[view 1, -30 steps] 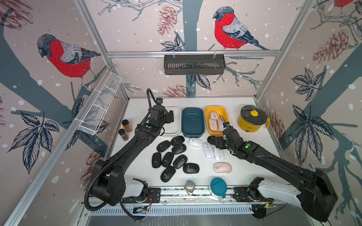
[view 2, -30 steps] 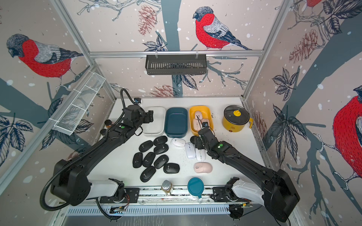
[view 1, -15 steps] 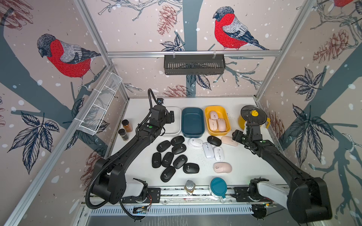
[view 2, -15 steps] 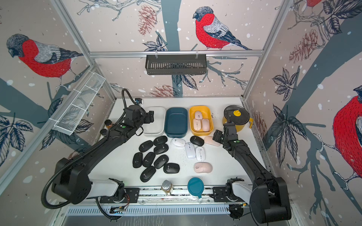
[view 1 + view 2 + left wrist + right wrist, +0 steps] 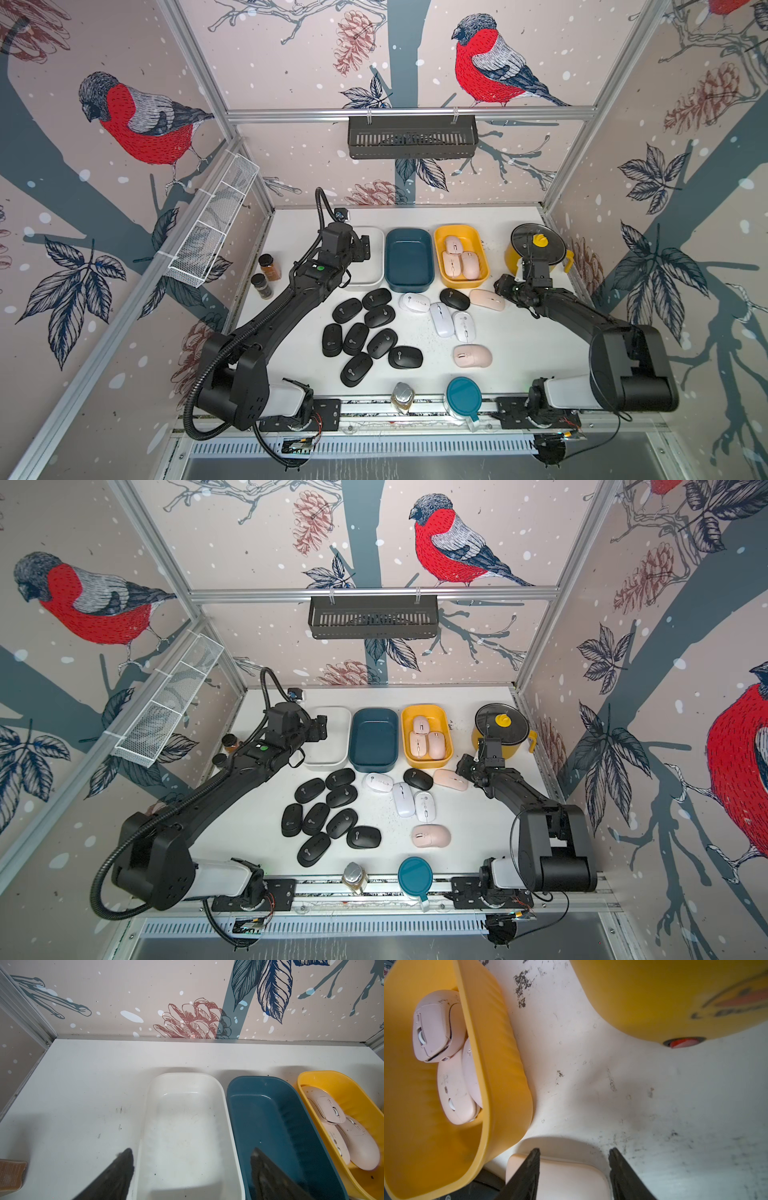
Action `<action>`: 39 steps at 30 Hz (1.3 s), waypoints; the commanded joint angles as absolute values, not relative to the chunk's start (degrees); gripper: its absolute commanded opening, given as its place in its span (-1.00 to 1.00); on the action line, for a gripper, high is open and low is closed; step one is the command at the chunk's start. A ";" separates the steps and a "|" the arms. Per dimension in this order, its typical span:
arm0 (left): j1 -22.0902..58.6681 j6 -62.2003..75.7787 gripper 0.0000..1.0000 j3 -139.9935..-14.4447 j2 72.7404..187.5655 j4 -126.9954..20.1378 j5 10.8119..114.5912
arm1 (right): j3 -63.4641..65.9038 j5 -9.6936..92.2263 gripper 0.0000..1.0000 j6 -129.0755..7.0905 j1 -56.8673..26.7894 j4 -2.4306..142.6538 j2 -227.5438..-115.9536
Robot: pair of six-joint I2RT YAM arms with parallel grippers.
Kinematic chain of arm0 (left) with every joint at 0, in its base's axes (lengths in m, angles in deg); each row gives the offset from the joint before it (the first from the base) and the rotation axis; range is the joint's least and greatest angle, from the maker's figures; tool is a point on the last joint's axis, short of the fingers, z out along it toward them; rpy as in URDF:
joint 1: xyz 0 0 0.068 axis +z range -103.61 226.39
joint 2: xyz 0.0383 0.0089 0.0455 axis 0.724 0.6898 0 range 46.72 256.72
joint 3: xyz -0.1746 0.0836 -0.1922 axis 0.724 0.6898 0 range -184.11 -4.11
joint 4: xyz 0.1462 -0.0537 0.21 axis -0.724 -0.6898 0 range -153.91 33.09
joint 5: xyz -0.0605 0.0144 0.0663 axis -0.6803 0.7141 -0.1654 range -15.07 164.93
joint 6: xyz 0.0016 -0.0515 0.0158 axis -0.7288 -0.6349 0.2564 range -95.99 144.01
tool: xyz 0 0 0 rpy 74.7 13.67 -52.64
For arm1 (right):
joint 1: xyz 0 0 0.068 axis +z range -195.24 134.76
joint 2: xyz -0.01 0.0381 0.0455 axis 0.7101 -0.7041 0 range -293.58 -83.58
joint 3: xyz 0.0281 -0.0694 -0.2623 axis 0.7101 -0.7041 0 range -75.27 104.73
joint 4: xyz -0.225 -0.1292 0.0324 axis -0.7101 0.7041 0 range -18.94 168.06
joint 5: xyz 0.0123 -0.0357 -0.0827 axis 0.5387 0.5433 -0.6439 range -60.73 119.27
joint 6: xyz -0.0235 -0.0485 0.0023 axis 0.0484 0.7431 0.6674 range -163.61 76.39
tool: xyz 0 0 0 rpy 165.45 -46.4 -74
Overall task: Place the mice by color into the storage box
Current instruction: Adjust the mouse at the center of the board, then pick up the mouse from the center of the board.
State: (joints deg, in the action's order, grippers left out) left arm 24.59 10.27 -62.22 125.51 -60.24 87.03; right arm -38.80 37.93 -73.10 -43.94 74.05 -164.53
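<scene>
My right gripper (image 5: pixel 574 1150) had swung back from over the white mice (image 5: pixel 442 320) (a second earlier) and was closing on the pink mouse (image 5: pixel 487 299), which lay on the table (image 5: pixel 519 345) just beside the yellow bin (image 5: pixel 461 284). Only the right wrist view showed my fingers (image 5: pixel 529 1167) still apart, one over it and one by its edge. My left gripper (image 5: pixel 191 1149) hung above the white bin (image 5: pixel 185 1074), fingers apart and empty.

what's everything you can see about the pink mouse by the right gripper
Slim oval pink mouse, matte pale plastic with a small dark mark on top. It lies flat on the white table, just in front of the yellow bin, close beside a black mouse. The right gripper is still closing at its end.
</scene>
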 commanded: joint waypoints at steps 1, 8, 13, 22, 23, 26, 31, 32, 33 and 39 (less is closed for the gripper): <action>24.59 10.29 0.73 -62.65 125.69 -60.06 87.71 | -38.62 37.84 0.08 -73.49 -42.53 71.91 -166.31; 24.59 10.47 0.73 -62.65 125.83 -60.16 87.68 | -39.79 33.92 0.06 -74.30 -37.13 73.76 -166.79; 24.59 10.30 0.73 -62.56 125.91 -60.08 87.42 | -41.54 33.62 0.10 -75.68 -34.70 75.16 -163.44; 24.59 10.34 0.73 -62.69 125.72 -60.25 87.27 | -43.08 33.45 0.27 -77.41 -27.30 77.67 -160.03; 24.59 10.30 0.73 -62.68 125.65 -60.29 87.23 | -43.02 33.23 0.27 -77.64 -26.53 78.04 -160.09; 24.59 10.21 0.73 -62.65 125.39 -60.34 87.24 | -42.93 32.11 0.28 -77.80 -24.57 79.28 -159.98; 24.50 9.96 0.73 -62.54 125.12 -60.17 87.02 | -41.93 26.69 0.32 -77.49 -21.72 81.93 -159.99; 24.50 9.82 0.73 -62.56 125.12 -60.22 86.97 | -41.64 25.88 0.34 -77.39 -21.57 82.18 -160.22; 24.50 9.85 0.73 -62.52 125.12 -60.25 86.93 | -41.54 25.46 0.35 -77.36 -21.58 82.15 -160.50; 24.50 9.94 0.73 -62.56 125.03 -60.25 87.07 | -39.39 22.92 0.44 -76.66 -19.89 81.97 -163.84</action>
State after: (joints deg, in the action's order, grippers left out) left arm 24.52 10.25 -62.29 125.44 -60.62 86.98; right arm -40.40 25.93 -76.80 -20.79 81.56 -162.72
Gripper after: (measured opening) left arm 0.866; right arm 0.719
